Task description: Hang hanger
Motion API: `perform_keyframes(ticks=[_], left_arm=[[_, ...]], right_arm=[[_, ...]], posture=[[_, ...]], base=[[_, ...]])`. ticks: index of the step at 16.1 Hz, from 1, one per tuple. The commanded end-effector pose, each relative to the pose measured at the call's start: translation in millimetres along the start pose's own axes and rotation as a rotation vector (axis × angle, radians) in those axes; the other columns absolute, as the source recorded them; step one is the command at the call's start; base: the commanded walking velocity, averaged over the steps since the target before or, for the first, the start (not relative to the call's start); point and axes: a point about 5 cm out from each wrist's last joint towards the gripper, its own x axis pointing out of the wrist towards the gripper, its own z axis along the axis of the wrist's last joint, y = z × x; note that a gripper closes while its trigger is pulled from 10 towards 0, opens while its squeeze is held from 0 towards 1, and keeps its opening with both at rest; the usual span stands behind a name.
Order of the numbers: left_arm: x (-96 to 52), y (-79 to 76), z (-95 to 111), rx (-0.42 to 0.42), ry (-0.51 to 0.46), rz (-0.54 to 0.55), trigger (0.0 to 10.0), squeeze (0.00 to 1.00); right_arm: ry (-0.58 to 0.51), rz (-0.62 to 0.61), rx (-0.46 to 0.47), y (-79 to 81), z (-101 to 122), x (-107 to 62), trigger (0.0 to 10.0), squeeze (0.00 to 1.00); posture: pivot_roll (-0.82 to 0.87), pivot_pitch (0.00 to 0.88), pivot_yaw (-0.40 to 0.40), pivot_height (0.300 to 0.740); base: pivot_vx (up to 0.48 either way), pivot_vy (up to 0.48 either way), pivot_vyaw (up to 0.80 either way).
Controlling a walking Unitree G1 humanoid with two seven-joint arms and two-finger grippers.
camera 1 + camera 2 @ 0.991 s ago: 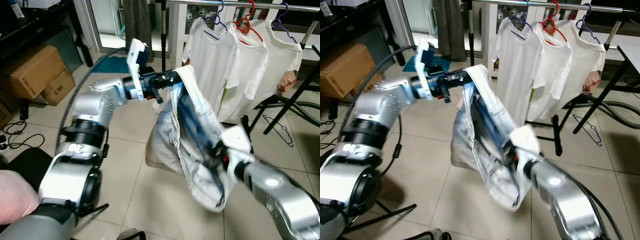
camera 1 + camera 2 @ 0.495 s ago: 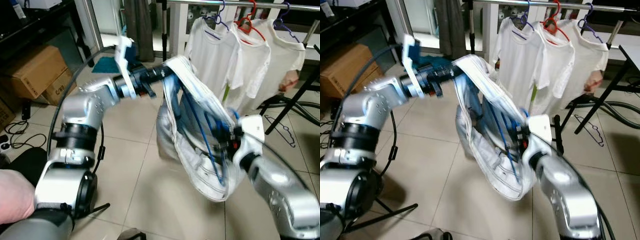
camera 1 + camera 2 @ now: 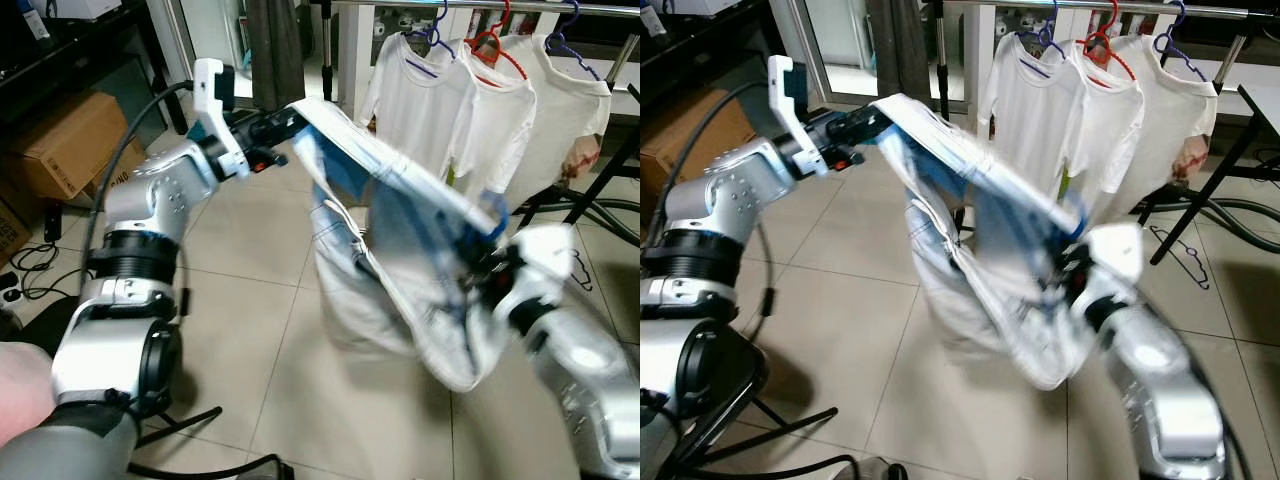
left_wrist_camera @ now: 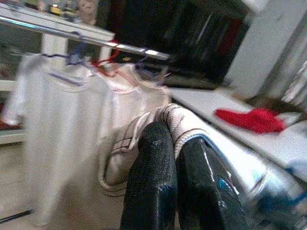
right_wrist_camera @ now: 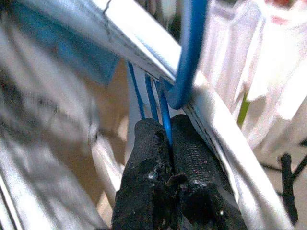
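Jeans (image 3: 400, 260): pale washed blue, near white, with a darker blue inner lining near the waistband. Hanger (image 5: 189, 52): bright blue, thin blue wires below the hook. Left gripper (image 4: 175, 143) fingers: black, textured; right gripper (image 5: 168, 139) fingers: black, same texture. Arms (image 3: 150, 210): silver with black joints. Far right, three shirts (image 3: 470, 110): plain white, on purple, red and purple hooks; rail (image 3: 520, 6) silver. Floor (image 3: 250, 300): beige tiles, darker grout lines. Far left, boxes (image 3: 70, 140): brown cardboard. Stand (image 3: 590, 190): black. Cloth (image 4: 249, 117) in the left wrist view: red, on a white surface.
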Motion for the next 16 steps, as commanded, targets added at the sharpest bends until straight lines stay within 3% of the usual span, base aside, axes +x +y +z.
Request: perform_keyframes(ticks=[1, 3, 4, 5, 7, 11, 14, 15, 16], left_arm=[[-22.1, 14.8, 14, 0.117, -0.027, 0.097, 0.0, 0.0], [-37.3, 16.8, -39, 0.204, 0.178, 0.13, 0.0, 0.0], [-42.4, 19.2, -55, 0.227, 0.236, 0.154, 0.0, 0.0], [-43.5, 19.9, -59, 0.228, 0.247, 0.162, 0.0, 0.0], [-58.9, 35.8, -102, 0.374, 0.467, 0.372, 0.0, 0.0], [-72.3, 48.9, -133, 0.47, 0.61, 0.635, 0.0, 0.0], [-77.0, 47.0, -151, 0.5, 0.675, 0.662, 0.0, 0.0], [-71.2, 41.7, -155, 0.409, 0.621, 0.63, 10.0, 0.0], [-64.6, 38.1, -154, 0.344, 0.553, 0.605, 10.0, 0.0]], right_arm=[[0.009, -0.169, 0.022, -29.6, -2, -9.9, 10.0, 0.0], [-0.113, -0.169, 0.097, -33.2, 26, -6.7, 10.0, 0.0], [-0.136, -0.147, 0.102, -30.9, 33, -5.3, 10.0, 0.0], [-0.139, -0.141, 0.1, -30.4, 34, -4.9, 10.0, 0.0], [-0.129, -0.03, 0.099, -15.8, 47, 1.6, 10.0, 0.0], [-0.05, 0.097, 0.101, 5.5, 52, 4.5, 10.0, 0.0], [-0.057, 0.121, 0.128, 11.2, 62, 5.0, 10.0, 0.0], [-0.059, 0.114, 0.13, 10.1, 64, 4.7, 10.0, 0.0], [-0.052, 0.106, 0.127, 9.3, 63, 4.7, 10.0, 0.0]], posture=[[-0.06, 0.0, 0.105, 0.74], [-0.06, 0.0, 0.094, 0.74], [-0.05, 0.0, 0.087, 0.74], [-0.05, 0.0, 0.087, 0.74], [-0.05, 0.0, 0.072, 0.74], [-0.06, 0.0, 0.056, 0.74], [-0.07, 0.0, 0.058, 0.74], [-0.09, 0.0, 0.062, 0.74], [-0.08, 0.0, 0.06, 0.74]], base=[[0.0, 0.0, 0.0], [0.0, 0.0, 0.0], [0.0, 0.0, 0.0], [0.0, 0.0, 0.0], [0.0, 0.0, 0.0], [0.0, 0.0, 0.0], [0.0, 0.0, 0.0], [0.0, 0.0, 0.0], [0.0, 0.0, 0.0]])
